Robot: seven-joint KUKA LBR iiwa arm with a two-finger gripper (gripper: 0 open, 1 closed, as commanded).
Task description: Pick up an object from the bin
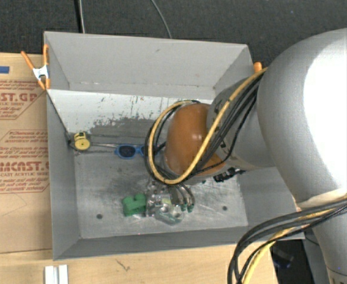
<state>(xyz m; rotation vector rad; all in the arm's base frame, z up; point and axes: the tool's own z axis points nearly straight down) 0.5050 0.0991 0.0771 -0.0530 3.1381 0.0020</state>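
My gripper [169, 203] is low over the front middle of the bin floor, under the orange wrist cover. A small green block [133, 205] lies just to its left, touching or nearly touching it. Something pale and see-through [172, 217] lies right beneath the gripper; its shape is hard to make out. Whether anything is held cannot be seen.
A blue thing [126, 152] lies near the back wall's foot, left of the arm. A small yellow round thing [80, 141] sits in the back left corner, with a thin rod running from it toward the blue one. The arm and its cables cover the bin's right side.
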